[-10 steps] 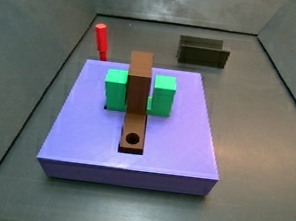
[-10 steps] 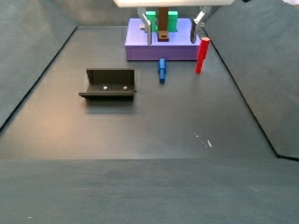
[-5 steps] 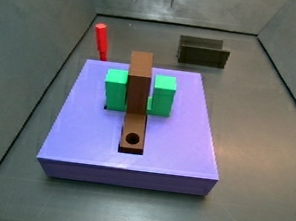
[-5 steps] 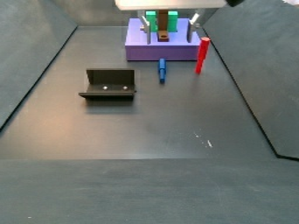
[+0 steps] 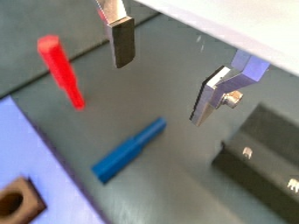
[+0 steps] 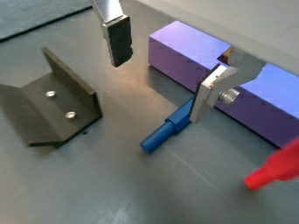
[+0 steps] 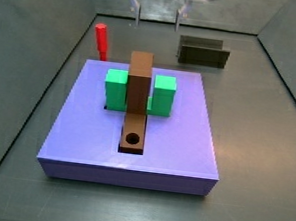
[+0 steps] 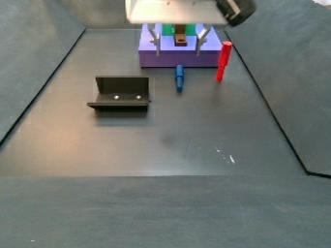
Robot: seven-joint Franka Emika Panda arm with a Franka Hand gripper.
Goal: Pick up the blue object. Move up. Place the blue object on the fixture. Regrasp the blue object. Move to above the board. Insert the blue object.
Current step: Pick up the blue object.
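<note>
Nearest to you in a side view, bare dark floor (image 8: 168,174) fills the foreground. Beyond it the fixture (image 8: 120,94) stands by itself, its upright wall facing away from the board, two pale screw heads showing on its base. Both wrist views also catch it: the fixture (image 6: 49,98) sits off to one side of the gripper, apart from everything else.

Next you reach the blue object (image 8: 179,77), lying flat on the floor just in front of the board's near edge and just beside the red peg (image 8: 223,60), which stands upright. In a wrist view the blue object (image 5: 128,150) lies at a slant, clear of the red peg (image 5: 61,71) and of the board's purple corner. In the other wrist picture the blue object (image 6: 170,128) points end-on toward the board (image 6: 211,70) wall, partly hidden behind one finger.

The gripper (image 8: 175,37) hangs above the blue object and the board's near edge, its jaws spread wide with nothing between them. The fingers (image 5: 121,42) show as silver plates with dark pads, well above the floor; the blue object lies below the gap, not touched.

Farthest back sits the board (image 8: 161,58), carrying the brown bar (image 7: 137,101) with its round hole and the two green blocks (image 7: 115,91) on either side.
</note>
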